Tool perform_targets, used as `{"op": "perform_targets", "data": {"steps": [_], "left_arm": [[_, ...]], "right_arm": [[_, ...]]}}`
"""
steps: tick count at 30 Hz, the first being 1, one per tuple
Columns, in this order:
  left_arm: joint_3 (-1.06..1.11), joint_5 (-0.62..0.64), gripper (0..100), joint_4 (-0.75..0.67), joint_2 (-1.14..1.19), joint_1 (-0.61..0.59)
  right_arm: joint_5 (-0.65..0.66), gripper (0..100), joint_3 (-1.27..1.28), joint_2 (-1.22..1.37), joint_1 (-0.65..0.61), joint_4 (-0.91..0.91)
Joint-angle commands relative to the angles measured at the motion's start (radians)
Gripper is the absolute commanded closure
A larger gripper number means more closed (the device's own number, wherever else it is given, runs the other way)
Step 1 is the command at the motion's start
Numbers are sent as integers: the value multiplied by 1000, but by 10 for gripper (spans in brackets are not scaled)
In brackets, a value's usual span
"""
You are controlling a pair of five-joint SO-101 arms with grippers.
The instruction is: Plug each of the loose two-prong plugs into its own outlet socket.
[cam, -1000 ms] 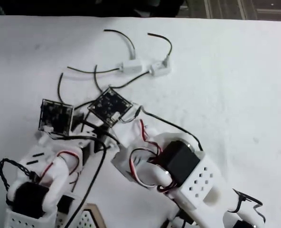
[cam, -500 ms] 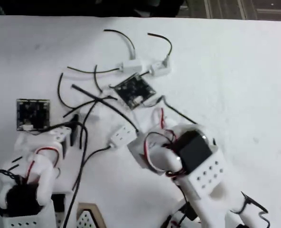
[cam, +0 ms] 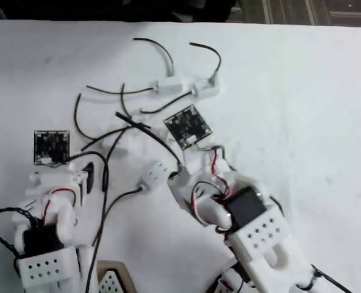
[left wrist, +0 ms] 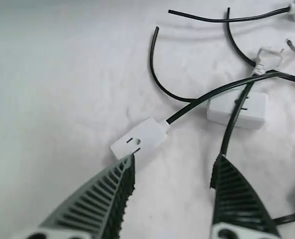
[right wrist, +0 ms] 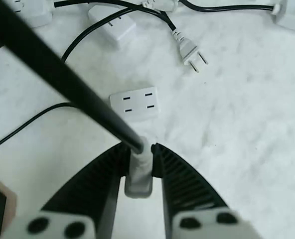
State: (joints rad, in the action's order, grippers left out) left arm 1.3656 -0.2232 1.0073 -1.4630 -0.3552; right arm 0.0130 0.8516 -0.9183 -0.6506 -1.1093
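- Plug [right wrist: 137,180] grasped in the right hand [right wrist: 138,152], near the outlet socket [right wrist: 134,106] on the counter [right wrist: 247,124], not yet inserted.
- Left hand [left wrist: 175,164] released, above another socket [left wrist: 140,139].
- Second plug [right wrist: 190,50] lies loose.

White, softly textured cloth-covered worktop [cam: 327,91] lies under even, shadowless light. Beyond its far edge runs a dark strip [cam: 107,9], with pale grey lined flooring [cam: 302,11] at one corner.

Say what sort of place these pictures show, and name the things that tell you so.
Probably a robotics lab bench: a white-covered table, the left gripper open, the right gripper shut on a plug, and a loose plug and socket on short cords.
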Motion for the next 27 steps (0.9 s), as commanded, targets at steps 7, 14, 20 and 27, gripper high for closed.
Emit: {"op": "perform_targets", "data": {"steps": [7,14,20,27], "left_arm": [[58,-12,747,-86,-8,-33],[58,-12,747,-83,-8,-31],[60,-12,747,-81,-8,-31],[60,-12,747,-81,-8,-31]], "right_arm": [[-9,981,292,-12,5,618],[-2,981,315,199,-35,820],[8,981,315,429,-30,1015],[63,981,315,489,-27,1041]]}}
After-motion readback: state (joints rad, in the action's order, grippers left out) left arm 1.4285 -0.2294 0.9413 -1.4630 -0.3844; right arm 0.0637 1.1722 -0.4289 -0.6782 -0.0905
